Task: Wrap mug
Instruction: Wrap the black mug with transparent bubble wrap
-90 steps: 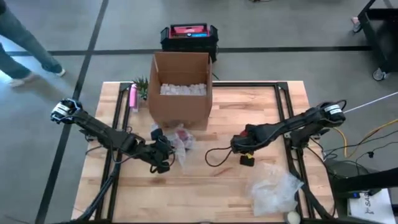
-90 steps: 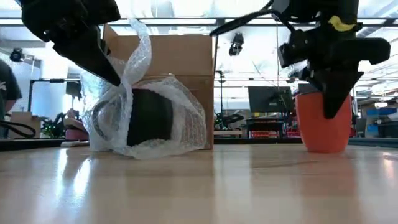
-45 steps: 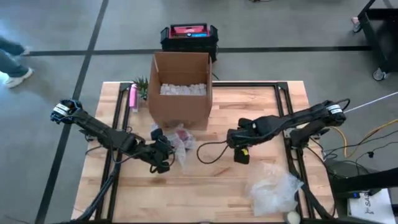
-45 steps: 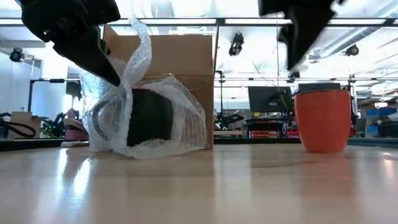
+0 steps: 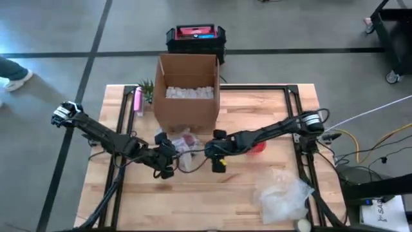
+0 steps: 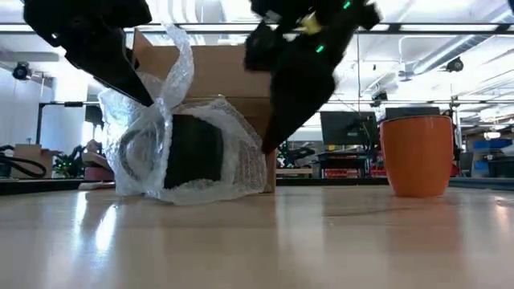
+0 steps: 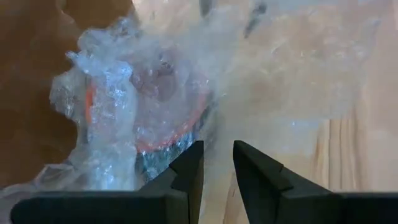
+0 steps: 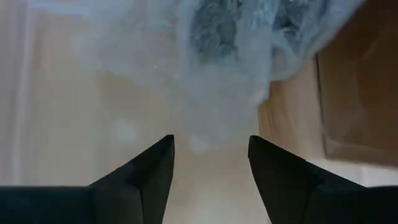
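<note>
The mug [image 6: 189,150], dark and swaddled in bubble wrap [image 6: 233,160], lies on the desk [image 5: 212,193] just in front of the cardboard box [image 5: 186,90], at about 6 o'clock from it. The left end effector [image 5: 168,156] sits at the bundle's 9 o'clock edge, its fingers [image 7: 186,171] nearly together, with nothing gripped between them. The right end effector [image 5: 211,150] hovers at the bundle's 3 o'clock side with its fingers [image 8: 152,165] spread apart, holding nothing. An orange cup [image 6: 417,154] stands apart, toward 3 o'clock.
</note>
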`<state>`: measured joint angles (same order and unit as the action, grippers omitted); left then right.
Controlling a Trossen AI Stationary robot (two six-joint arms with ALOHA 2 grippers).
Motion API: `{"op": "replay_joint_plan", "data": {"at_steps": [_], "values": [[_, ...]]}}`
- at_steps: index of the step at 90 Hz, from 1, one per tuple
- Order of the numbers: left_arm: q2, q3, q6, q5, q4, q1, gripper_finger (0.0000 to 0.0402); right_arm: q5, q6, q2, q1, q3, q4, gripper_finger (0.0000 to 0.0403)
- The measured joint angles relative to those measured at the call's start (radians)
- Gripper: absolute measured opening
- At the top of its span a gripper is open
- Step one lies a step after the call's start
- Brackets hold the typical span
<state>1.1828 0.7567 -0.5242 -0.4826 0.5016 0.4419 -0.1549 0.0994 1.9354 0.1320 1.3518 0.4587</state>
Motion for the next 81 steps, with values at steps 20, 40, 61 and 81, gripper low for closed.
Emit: {"op": "replay_joint_plan", "data": {"at_steps": [20,40,61,81], "values": [[-0.054,0.0,-0.015,0.003,0.093,-0.007,0.0081,0.005,-0.049,0.03,-0.004,0.021,-0.004,0.0175],[-0.097,0.0,-0.018,0.004,0.163,-0.021,0.0164,0.004,-0.048,0.026,-0.009,0.02,-0.001,0.0184],[-0.11,-0.061,-0.063,0.013,0.21,-0.031,0.025,0.005,-0.05,0.026,-0.011,0.02,-0.003,0.0187],[-0.105,-0.209,-0.014,0.029,-0.049,-0.09,0.0237,0.005,-0.053,0.026,-0.016,0.02,-0.056,0.0186]]}}
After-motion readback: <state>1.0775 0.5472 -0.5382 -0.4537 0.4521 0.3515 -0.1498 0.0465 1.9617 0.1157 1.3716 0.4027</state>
